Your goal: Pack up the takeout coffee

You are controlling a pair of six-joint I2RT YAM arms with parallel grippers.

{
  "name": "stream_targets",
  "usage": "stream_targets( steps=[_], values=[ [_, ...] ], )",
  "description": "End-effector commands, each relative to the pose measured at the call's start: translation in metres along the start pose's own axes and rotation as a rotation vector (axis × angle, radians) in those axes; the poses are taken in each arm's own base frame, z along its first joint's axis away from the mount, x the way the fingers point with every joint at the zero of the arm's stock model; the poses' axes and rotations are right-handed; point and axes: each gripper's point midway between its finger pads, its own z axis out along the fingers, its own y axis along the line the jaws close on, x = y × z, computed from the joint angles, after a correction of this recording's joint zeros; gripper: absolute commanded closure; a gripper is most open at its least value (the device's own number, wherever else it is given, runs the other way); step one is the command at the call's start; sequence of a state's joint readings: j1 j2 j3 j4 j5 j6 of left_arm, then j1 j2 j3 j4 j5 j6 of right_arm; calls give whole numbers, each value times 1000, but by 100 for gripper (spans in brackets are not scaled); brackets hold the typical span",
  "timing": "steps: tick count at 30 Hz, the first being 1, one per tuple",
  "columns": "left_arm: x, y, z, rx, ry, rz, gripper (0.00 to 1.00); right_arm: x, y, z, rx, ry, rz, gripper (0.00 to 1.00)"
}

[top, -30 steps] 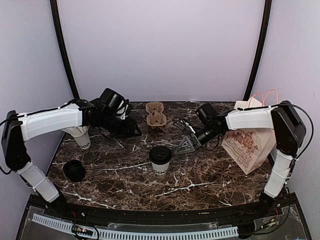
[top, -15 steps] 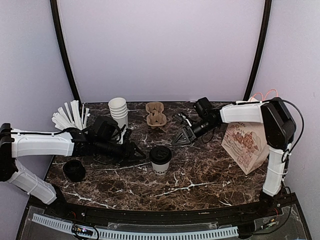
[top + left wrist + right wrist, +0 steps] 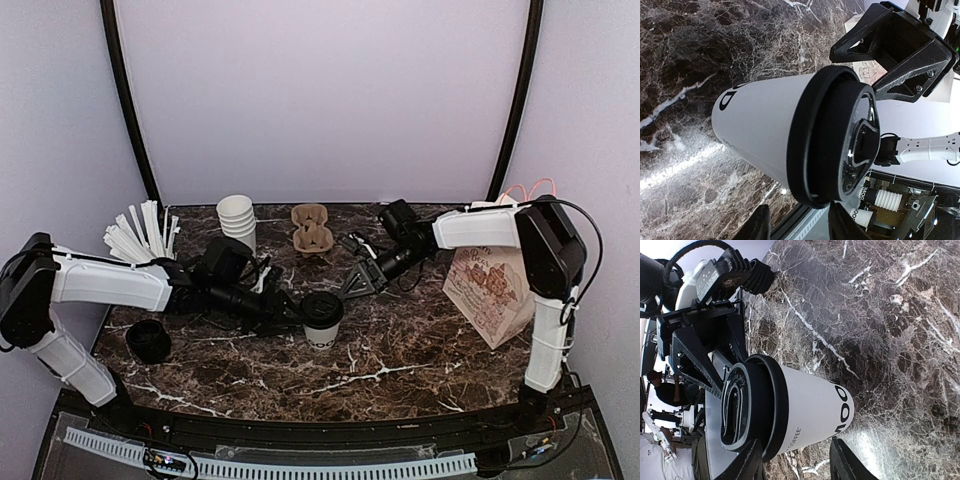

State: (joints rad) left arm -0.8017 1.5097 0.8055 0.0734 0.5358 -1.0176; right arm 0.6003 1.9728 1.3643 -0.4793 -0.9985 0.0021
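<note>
At right wrist, cup (image 3: pixel 810 412) reads "COFFEE".

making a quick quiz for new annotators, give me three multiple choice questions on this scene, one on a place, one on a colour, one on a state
1. Where does the paper bag stand on the table?
A. at its left edge
B. at its right side
C. in its middle

2. What colour is the lid on the takeout coffee?
A. white
B. brown
C. black

3. How is the takeout coffee standing?
A. upright, lid on
B. lying on its side
C. upright, lid off

Answers:
1 B, the bag sits at the right of the top view.
2 C, both wrist views show a black lid.
3 A, it stands on its base with the lid seated.
</note>
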Motion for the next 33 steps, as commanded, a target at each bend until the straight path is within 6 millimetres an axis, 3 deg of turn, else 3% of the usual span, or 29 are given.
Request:
stream_targets(
  steps=[1, 9, 13, 16, 19, 22, 26, 28, 29, 30, 33],
  values=[
    [-2, -18, 1, 49, 18, 27, 58, 0, 3, 7, -31, 18, 8, 54],
    [4, 2, 11, -2, 64, -29, 58, 10, 0, 18, -45, 49, 32, 54],
    [17, 47, 13, -138, 122, -163, 63, 24, -14, 24, -16, 73, 94, 54],
    [32, 84, 13, -201, 149, -268, 67, 40, -41, 28, 93, 95, 153, 54],
    [38, 105, 10, -270, 159, -297, 67, 58, -67, 31, 196, 138, 210, 56],
    [38, 110, 12, -283, 171, -301, 67, 59, -71, 35, 193, 149, 223, 56],
    [12, 86, 8, -286, 125, -186, 65, 28, -42, 22, 139, 109, 114, 56],
    [-11, 57, -1, -269, 65, -68, 61, 8, -16, 9, 92, 70, 30, 54],
    [-30, 32, -10, -243, 7, 23, 59, -2, -5, 0, 78, 48, -4, 52],
    [-35, 23, -15, -244, -9, 57, 56, -13, 9, -9, 58, 22, -48, 50],
    [-64, -42, -43, -153, -122, 265, 52, -38, 34, -38, 70, -39, -134, 41]
  ],
)
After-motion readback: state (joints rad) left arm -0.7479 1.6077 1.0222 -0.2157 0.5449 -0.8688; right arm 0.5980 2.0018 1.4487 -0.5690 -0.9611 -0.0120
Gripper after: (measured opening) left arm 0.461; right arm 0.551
